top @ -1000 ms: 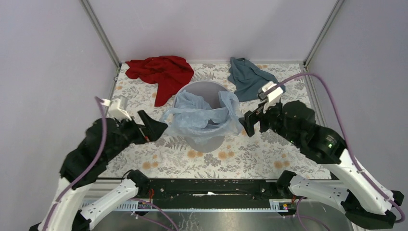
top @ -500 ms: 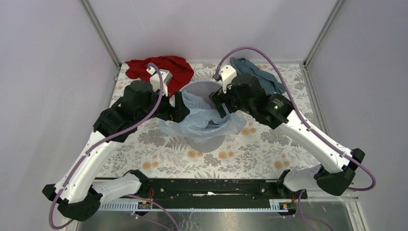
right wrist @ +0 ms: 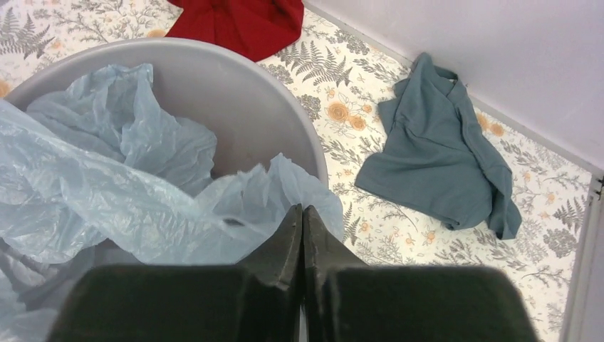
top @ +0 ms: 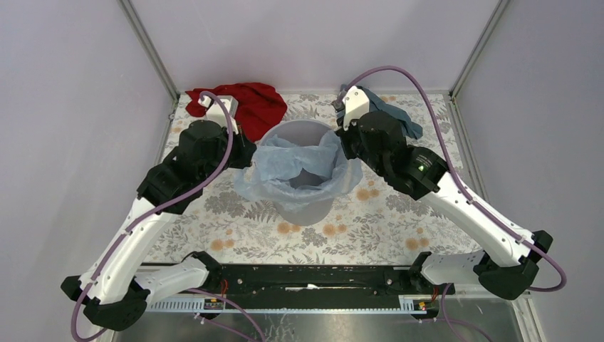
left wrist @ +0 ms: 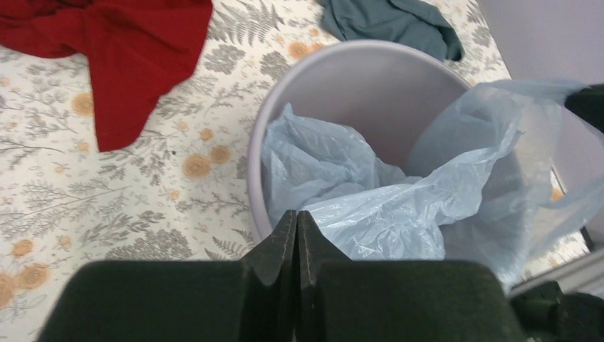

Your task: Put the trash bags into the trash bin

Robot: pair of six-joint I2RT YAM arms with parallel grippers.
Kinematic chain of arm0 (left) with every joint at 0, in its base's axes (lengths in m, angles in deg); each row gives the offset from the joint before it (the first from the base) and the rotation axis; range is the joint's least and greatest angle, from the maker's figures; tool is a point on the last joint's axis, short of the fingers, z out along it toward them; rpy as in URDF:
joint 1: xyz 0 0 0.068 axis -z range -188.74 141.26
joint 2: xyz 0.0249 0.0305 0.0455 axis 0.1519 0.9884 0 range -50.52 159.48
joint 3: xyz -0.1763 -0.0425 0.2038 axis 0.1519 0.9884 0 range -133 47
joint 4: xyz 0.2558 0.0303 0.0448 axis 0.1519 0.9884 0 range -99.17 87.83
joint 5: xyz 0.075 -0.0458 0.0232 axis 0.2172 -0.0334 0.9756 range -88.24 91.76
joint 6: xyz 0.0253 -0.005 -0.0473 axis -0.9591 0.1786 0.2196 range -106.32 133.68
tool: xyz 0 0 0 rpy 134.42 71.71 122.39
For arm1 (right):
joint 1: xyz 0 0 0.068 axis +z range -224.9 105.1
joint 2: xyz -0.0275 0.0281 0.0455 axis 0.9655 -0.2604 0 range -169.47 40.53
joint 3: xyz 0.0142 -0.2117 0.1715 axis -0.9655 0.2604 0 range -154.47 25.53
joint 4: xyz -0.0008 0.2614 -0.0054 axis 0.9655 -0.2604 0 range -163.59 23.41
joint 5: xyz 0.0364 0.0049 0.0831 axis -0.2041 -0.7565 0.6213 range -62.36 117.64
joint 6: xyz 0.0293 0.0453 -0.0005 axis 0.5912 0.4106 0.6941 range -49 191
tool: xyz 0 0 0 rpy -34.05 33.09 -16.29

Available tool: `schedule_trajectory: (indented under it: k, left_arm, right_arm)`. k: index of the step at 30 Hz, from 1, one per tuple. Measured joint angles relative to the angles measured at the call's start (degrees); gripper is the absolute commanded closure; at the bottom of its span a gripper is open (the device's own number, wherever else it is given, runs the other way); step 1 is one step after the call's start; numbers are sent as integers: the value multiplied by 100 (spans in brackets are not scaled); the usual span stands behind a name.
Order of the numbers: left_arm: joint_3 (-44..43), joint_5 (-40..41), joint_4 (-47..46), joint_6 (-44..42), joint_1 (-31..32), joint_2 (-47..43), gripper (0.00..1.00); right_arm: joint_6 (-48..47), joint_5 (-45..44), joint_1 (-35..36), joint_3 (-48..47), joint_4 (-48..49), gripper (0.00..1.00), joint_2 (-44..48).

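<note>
The trash bin [top: 306, 211] is a round light grey bucket in the middle of the table. The trash bag [top: 292, 168], a wrinkly pale blue film, lies partly inside it and hangs over the front rim. My left gripper [top: 251, 154] is at the bin's left rim and my right gripper [top: 342, 146] at its right rim. In the left wrist view the left gripper [left wrist: 296, 214] is shut, with the bag [left wrist: 384, 214] running up to its tips above the bin [left wrist: 370, 92]. In the right wrist view the right gripper [right wrist: 302, 208] is shut where the bag [right wrist: 107, 192] peaks beside the bin's wall [right wrist: 235, 107].
A red cloth [top: 238, 103] lies at the back left of the flowered table, just behind the left wrist. A teal-blue cloth [top: 400, 120] lies at the back right, partly under the right arm. Purple walls and metal posts close in the back and sides.
Both arms moved a little toward the back at the bin's two sides. Their jaws went from wide open to shut at the bag's edges. The bag now spreads wider across the bin's mouth.
</note>
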Motion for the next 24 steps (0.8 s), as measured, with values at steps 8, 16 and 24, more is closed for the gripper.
schedule_trajectory:
  k: [8, 16, 24]
  left_arm:
    - [118, 807, -503, 157, -160, 546, 100]
    - [321, 146, -883, 293, -1384, 1397, 100]
    - [673, -1764, -1633, 682, -2879, 1731, 100]
  right_arm:
    - [229, 629, -820, 658, 796, 100, -181]
    - [813, 2173, -1958, 1384, 1502, 100, -199]
    - [1156, 2282, -2157, 1338, 1878, 100, -398]
